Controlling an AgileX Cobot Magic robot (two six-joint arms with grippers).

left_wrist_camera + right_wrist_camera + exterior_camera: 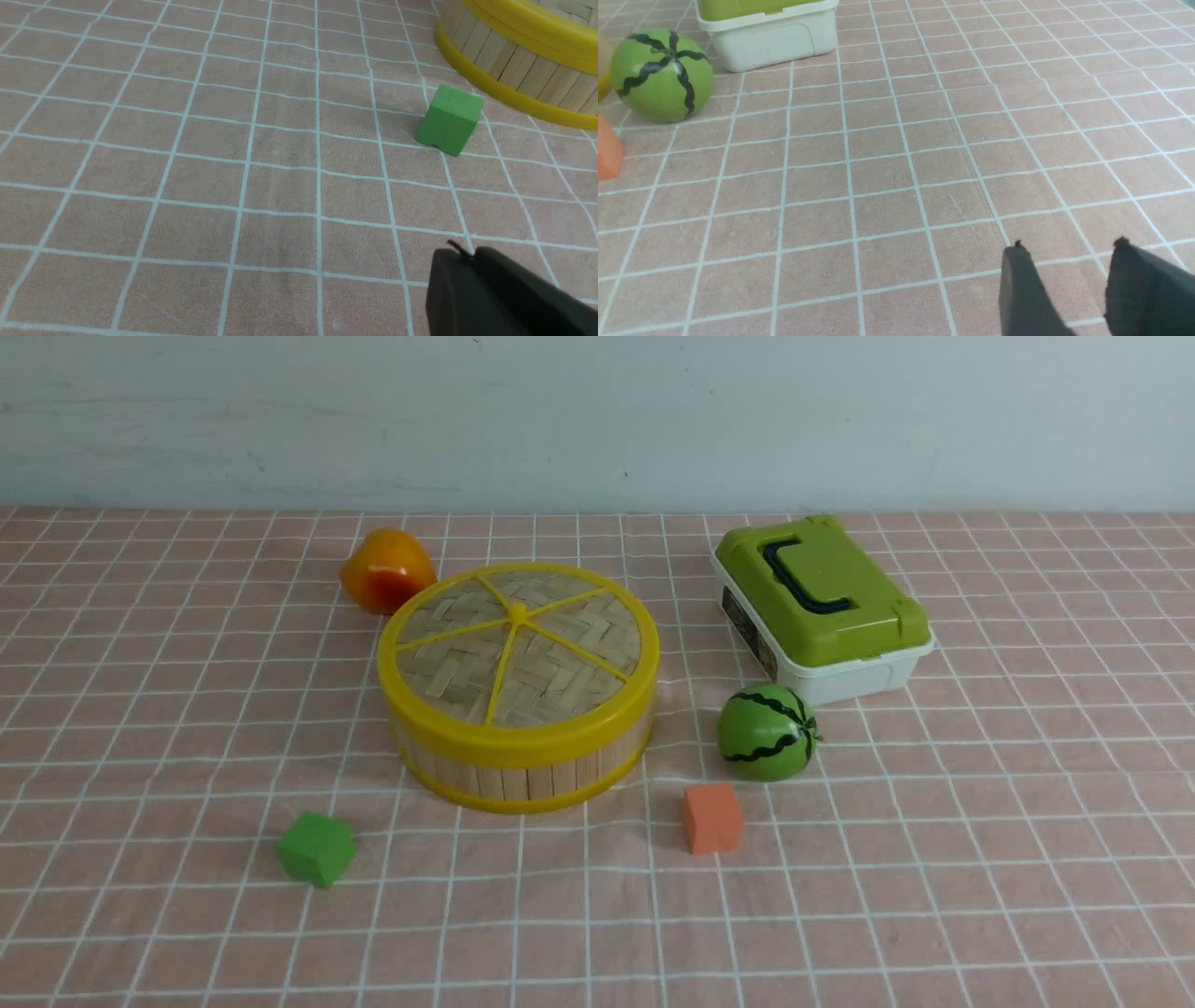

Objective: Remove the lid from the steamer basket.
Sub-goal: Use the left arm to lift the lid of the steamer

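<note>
The lid (519, 647), a woven bamboo disc with a thick yellow rim and yellow spokes, sits closed on the steamer basket (523, 773) in the middle of the table. The basket's slat wall also shows in the left wrist view (518, 65). Neither gripper shows in the front view. My left gripper (462, 254) hangs over bare cloth, short of the basket, its jaws together and empty. My right gripper (1069, 245) hangs over bare cloth to the right, its jaws apart and empty.
A green cube (316, 847) lies in front of the basket to the left, an orange cube (712, 818) to the right. A toy watermelon (767, 732) and a white box with a green lid (822, 607) stand right; an orange-yellow fruit (385, 569) lies behind.
</note>
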